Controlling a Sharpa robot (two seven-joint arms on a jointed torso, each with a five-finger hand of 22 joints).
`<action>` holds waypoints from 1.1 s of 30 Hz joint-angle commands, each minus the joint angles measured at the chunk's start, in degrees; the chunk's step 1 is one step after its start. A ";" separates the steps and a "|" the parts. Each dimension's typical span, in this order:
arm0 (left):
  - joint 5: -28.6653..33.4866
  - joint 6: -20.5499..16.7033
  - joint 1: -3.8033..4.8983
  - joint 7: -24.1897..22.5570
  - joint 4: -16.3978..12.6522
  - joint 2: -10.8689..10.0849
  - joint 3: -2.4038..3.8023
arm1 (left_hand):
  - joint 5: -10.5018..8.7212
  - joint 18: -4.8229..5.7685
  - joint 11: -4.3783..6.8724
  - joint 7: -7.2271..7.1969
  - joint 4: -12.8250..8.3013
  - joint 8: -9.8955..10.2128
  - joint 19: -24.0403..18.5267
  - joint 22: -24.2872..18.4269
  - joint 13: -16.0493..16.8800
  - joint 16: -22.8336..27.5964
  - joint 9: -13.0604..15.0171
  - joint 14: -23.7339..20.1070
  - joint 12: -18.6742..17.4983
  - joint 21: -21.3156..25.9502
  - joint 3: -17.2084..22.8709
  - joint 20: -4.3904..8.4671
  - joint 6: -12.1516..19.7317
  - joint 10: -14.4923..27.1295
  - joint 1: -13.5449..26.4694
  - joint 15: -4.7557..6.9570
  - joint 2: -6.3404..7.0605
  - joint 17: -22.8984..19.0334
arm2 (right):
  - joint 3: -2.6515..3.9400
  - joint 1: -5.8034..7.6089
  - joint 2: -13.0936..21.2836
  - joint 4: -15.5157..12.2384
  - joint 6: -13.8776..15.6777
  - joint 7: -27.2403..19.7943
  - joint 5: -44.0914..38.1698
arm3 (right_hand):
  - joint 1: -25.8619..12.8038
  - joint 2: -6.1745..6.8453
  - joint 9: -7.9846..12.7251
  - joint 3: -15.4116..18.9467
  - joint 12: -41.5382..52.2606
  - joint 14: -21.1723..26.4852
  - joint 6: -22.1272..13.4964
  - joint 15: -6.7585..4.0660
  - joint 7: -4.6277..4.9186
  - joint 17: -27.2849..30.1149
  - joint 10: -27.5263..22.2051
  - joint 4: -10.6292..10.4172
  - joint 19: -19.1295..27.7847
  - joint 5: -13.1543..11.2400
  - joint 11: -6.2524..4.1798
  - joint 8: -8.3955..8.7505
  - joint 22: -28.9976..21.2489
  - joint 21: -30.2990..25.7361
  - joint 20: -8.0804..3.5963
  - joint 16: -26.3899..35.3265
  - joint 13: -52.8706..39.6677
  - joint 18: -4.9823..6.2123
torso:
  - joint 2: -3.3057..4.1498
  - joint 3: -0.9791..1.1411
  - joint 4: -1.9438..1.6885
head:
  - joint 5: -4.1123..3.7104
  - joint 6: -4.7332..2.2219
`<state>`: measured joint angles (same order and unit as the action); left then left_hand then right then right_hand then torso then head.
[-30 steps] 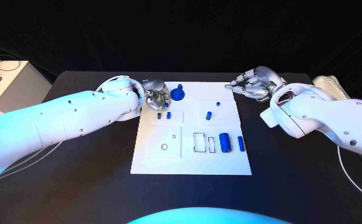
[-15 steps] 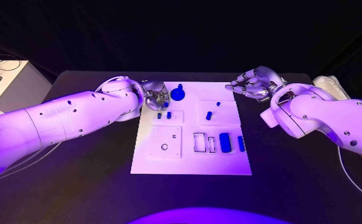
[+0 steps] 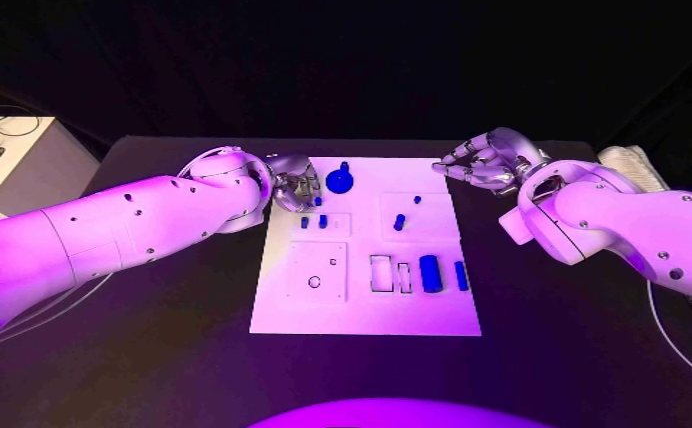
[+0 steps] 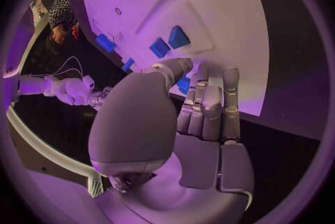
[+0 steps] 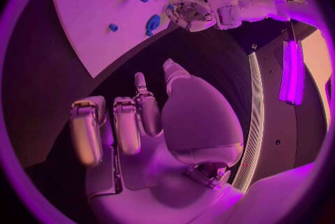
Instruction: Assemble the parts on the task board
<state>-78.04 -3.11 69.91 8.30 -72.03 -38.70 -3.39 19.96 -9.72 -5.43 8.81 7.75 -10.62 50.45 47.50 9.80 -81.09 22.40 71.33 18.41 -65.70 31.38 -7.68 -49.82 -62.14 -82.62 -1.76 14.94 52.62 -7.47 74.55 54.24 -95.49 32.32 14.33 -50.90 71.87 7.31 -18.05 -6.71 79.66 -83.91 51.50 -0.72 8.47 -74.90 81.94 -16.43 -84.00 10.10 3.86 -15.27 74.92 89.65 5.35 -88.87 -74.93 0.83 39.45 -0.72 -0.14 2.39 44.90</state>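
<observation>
The white task board [image 3: 361, 303] lies mid-table. My left hand [image 3: 296, 183] sits at its far left corner, fingers curled, with a small blue part [image 4: 183, 85] on the board by its fingertips. A round blue part [image 3: 340, 181] stands just beside that hand. Two small blue parts [image 3: 313, 220] lie near the hand, with two more [image 3: 400, 221] at mid-board. Two longer blue parts [image 3: 430, 273] lie beside empty slots at the near right. My right hand [image 3: 490, 161] hovers off the far right corner over the black table, fingers curled in on nothing [image 5: 125, 123].
A white box [image 3: 29, 163] stands at the table's left edge and a pale object [image 3: 627, 160] at the right edge. A square plate [image 3: 315, 270] with small holes sits on the board's near left. Black table surrounds the board.
</observation>
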 commanded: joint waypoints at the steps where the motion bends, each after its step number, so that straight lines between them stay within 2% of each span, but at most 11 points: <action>1: -0.17 -0.33 -0.08 0.44 0.03 -0.39 -0.02 | -0.24 -0.38 -0.02 0.03 0.16 0.65 -0.03 -0.16 0.08 -0.11 -0.23 -0.53 -0.27 0.39 0.18 -0.27 0.97 0.28 0.10 -0.13 0.41 -0.22 | -0.01 -0.02 -0.01 0.33 -0.89 -0.55 -0.58 | 0.41 0.05 0.07 0.33 -0.48 -5.39 -0.48 0.22 -0.04 -12.43 -0.56 0.18 -5.64 -0.07 -0.15 -0.29 14.55 -0.42 0.06 0.25 -5.68 -0.62 | -0.03 -0.03 -0.06 | -0.03 -0.05; 8: 0.26 -1.23 -0.07 0.29 -0.18 -1.37 0.22 | -0.21 -0.38 -0.08 -0.27 0.14 1.10 -0.02 -0.25 0.19 -0.11 -0.51 -0.66 -0.42 0.49 0.13 -0.29 1.74 0.51 0.05 -0.18 0.49 -0.45 | -0.01 -0.02 -0.08 1.19 -2.27 -2.94 -1.66 | 3.58 0.80 0.07 0.83 -17.87 -4.81 -0.87 0.22 -0.03 -10.51 -13.02 0.38 -4.61 -0.03 -0.15 -0.54 13.10 -2.64 0.06 1.43 9.37 -0.04 | -0.06 -0.04 -0.05 | -0.07 -0.16; 10: 0.72 -2.00 -0.07 -0.05 -0.27 -1.69 0.47 | -0.19 -0.39 -0.06 -0.30 0.11 1.19 0.01 -0.25 0.24 -0.11 -0.57 -0.69 -0.40 0.49 0.18 -0.29 1.91 0.48 -0.06 -0.17 0.40 -0.52 | -0.02 -0.02 -0.18 1.59 -2.96 -3.89 -2.87 | 5.62 1.05 0.03 0.46 -30.49 -4.22 -0.90 0.21 0.01 -8.60 -21.83 0.67 -3.62 0.01 -0.10 -0.74 11.77 -4.73 0.07 2.62 19.98 0.48 | -0.07 -0.05 -0.04 | -0.06 -0.33; 13: 2.35 -3.91 -0.07 -1.27 -0.56 -2.45 1.02 | -0.15 -0.54 -0.03 -0.04 -0.13 1.06 -0.47 -0.82 0.36 0.22 -0.58 -1.34 -0.39 0.81 0.42 -0.26 1.63 0.50 -0.52 -0.12 0.14 -1.71 | -0.04 -0.03 -0.45 2.40 -4.32 -5.41 -5.73 | 13.68 1.35 0.15 -4.86 -44.89 -3.42 -0.86 0.19 0.17 -5.97 -26.86 2.06 -2.28 0.62 0.04 -0.83 9.90 -7.75 -0.04 4.40 31.64 1.19 | -0.06 -0.04 -0.02 | -0.15 -0.53; 14: 3.22 -4.50 -0.06 -1.68 -0.65 -2.70 1.16 | -0.15 -0.59 -0.05 0.03 -0.19 0.99 -0.66 -1.03 0.38 0.31 -0.57 -1.50 -0.40 0.93 0.47 -0.25 1.49 0.52 -0.61 -0.12 0.11 -1.98 | -0.05 -0.03 -0.56 2.64 -4.67 -5.75 -6.62 | 13.68 1.35 0.15 -4.86 -44.89 -3.42 -0.86 0.19 0.17 -5.97 -26.86 2.06 -2.28 0.62 0.04 -0.83 9.90 -7.75 -0.04 4.40 31.64 1.19 | -0.08 -0.05 0.00 | -0.18 -0.56; 15: 4.76 -5.38 -0.06 -2.38 -0.77 -3.08 1.36 | -0.16 -0.81 -0.17 0.34 -0.24 0.59 -1.67 -2.07 0.45 0.87 -0.48 -2.44 -0.45 1.60 0.60 -0.24 0.73 0.68 -0.71 -0.15 -0.01 -3.53 | -0.07 -0.04 -0.74 2.99 -5.15 -6.17 -7.94 | 15.10 4.40 0.51 -10.18 -53.02 -3.43 -0.13 0.52 0.31 -5.76 -22.68 0.54 -2.21 0.14 0.29 -0.65 9.67 -8.20 0.28 4.62 41.02 1.25 | -0.08 -0.04 0.01 | -0.27 -0.62; 20: 21.27 -10.65 -0.01 -9.05 -1.90 -5.93 2.20 | -0.20 -0.83 -0.90 1.18 -1.04 -1.49 -2.77 -3.01 0.92 7.03 -0.24 -9.90 -0.25 3.14 1.29 -0.41 -2.54 1.56 -1.42 -0.62 -0.83 -15.83 | -0.18 -0.50 -2.37 5.38 -7.57 -7.94 -17.57 | 16.28 6.99 0.71 -17.18 -60.24 -3.63 1.60 0.57 -0.28 -6.05 -21.11 1.62 -2.26 -1.15 0.27 -0.57 9.59 -8.50 0.02 4.45 49.43 1.33 | -0.08 0.11 0.19 | -1.13 -1.08; 21: 26.34 -11.09 0.00 -10.98 -2.21 -6.59 2.29 | -0.24 -0.77 -1.26 1.49 -1.11 -1.62 -3.59 -3.41 0.89 10.13 -0.35 -13.52 -0.41 3.98 1.34 -0.59 -2.64 2.47 -1.26 -0.92 -0.86 -20.94 | -0.20 -0.68 -2.84 5.98 -7.89 -8.14 -19.89 | 16.16 7.44 0.73 -18.03 -61.20 -3.65 1.76 0.42 -0.30 -6.08 -20.80 1.95 -2.17 -1.46 0.23 -0.50 9.45 -8.76 0.14 4.44 50.60 1.35 | -0.05 0.07 0.12 | -1.56 -1.18; 24: 40.97 -9.36 -0.01 -15.93 -3.33 -8.35 2.44 | -0.35 -0.77 -1.68 1.90 -1.16 -1.63 -4.91 -4.27 1.03 13.07 -0.73 -15.11 -0.01 5.63 0.83 -1.06 -2.26 3.68 -0.78 -1.37 -1.15 -22.56 | -0.24 -1.20 -4.16 7.66 -8.58 -8.40 -26.04 | 15.60 8.12 0.73 -19.94 -63.41 -3.65 2.18 0.45 -0.42 -6.06 -20.20 2.73 -1.88 -1.87 0.35 -0.38 8.97 -9.62 0.16 4.47 53.31 1.53 | 0.03 0.03 -0.03 | -2.02 -1.35; 28: 58.37 -5.47 -0.05 -22.31 -6.05 -10.91 2.53 | -0.62 -0.78 -1.78 1.95 0.85 -1.38 -5.70 -6.80 1.75 14.33 -1.18 -16.50 1.67 9.62 -2.95 -1.87 -0.73 4.34 1.89 -1.84 -0.64 -23.31 | -0.29 -2.18 -6.25 10.28 -9.43 -8.00 -33.96 | 14.05 9.05 0.69 -22.25 -67.24 -3.70 2.65 0.32 -0.62 -6.02 -19.86 4.04 -1.29 -2.46 0.45 -0.04 7.85 -11.56 -0.02 4.52 57.71 1.95 | 0.02 -0.10 -0.23 | -2.74 -1.45; 33: 66.77 -2.73 -0.13 -26.21 -9.16 -13.21 2.56 | -0.56 -0.76 -1.75 1.67 1.88 -2.14 -6.00 -9.35 2.17 16.80 -1.21 -18.85 2.86 13.56 -5.08 -2.22 -1.01 5.12 1.83 -1.98 -0.87 -24.49 | -0.30 -3.07 -8.34 12.32 -10.75 -6.92 -39.16 | 12.76 9.31 0.66 -22.65 -69.30 -3.65 2.84 0.30 -0.57 -5.74 -19.87 5.04 -0.96 -2.89 0.67 0.27 7.12 -12.81 -0.04 4.74 60.21 2.19 | -0.03 -0.17 -0.38 | -3.08 -1.38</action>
<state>-25.53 -9.23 69.78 -10.93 -80.37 -51.62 -0.90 19.50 -9.72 -7.26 10.74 9.60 -12.59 44.51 38.38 11.93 -64.50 21.27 52.73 21.08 -52.47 26.57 -9.71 -50.97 -57.42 -81.03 -3.74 14.41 28.24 -7.78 71.63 46.24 -83.54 24.48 7.72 -81.57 85.24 16.78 -17.39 -29.44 10.56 -83.92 54.00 -0.32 7.86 -74.90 61.98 -11.75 -84.00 7.40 4.34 -15.27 74.92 77.01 5.35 -84.43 -14.96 2.62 39.45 -0.80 -0.35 -0.49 43.46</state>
